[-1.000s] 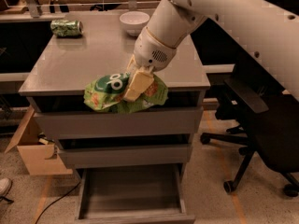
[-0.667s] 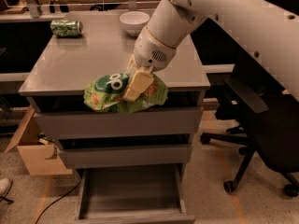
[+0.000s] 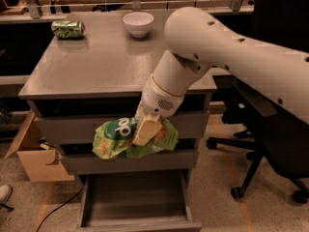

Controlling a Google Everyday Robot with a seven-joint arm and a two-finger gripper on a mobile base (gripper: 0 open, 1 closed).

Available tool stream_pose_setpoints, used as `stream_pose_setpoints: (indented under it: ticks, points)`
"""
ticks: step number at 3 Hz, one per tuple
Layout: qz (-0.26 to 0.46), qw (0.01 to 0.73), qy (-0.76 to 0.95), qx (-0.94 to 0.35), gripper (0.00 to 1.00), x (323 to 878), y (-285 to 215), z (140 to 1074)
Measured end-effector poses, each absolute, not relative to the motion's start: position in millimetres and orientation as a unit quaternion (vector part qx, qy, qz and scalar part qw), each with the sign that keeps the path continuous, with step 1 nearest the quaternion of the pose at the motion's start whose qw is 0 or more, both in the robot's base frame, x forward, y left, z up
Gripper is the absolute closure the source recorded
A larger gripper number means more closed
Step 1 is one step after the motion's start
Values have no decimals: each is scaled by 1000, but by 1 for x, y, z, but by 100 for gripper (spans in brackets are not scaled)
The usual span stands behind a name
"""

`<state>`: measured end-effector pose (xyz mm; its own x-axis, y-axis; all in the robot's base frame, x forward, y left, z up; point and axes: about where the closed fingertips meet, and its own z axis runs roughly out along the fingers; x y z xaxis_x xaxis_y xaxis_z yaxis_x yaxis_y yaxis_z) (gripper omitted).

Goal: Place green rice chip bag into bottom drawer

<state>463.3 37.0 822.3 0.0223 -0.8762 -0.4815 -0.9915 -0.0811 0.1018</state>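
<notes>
The green rice chip bag (image 3: 116, 138) is crinkly bright green with white lettering. It hangs in front of the two closed grey drawer fronts, off the cabinet's front edge. My gripper (image 3: 146, 129) is shut on the bag; its tan fingers (image 3: 145, 132) clamp the bag's middle. The white arm reaches down from the upper right. The bottom drawer (image 3: 137, 199) stands pulled open below the bag, with a bare grey floor and low front edge. The bag is held above the drawer's rear part, apart from it.
On the grey cabinet top (image 3: 96, 66) sit a white bowl (image 3: 138, 23) and a green drink can (image 3: 68, 29) on its side at the back. A cardboard box (image 3: 34, 151) stands at the left on the floor. A black office chair (image 3: 263, 144) stands at the right.
The gripper has carried the bag down from the cabinet top's front edge to in front of the closed drawers, above the open bottom drawer. The arm has lowered.
</notes>
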Motion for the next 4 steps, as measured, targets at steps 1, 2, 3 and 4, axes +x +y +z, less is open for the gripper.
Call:
stream_pose_setpoints:
  ticks: [1, 2, 3, 4]
  points:
    - [232, 132, 687, -676, 100, 438, 22, 768]
    - [256, 143, 701, -650, 100, 428, 14, 713]
    - [283, 160, 713, -621, 100, 423, 9, 654]
    - [318, 164, 734, -577, 100, 419, 11, 581]
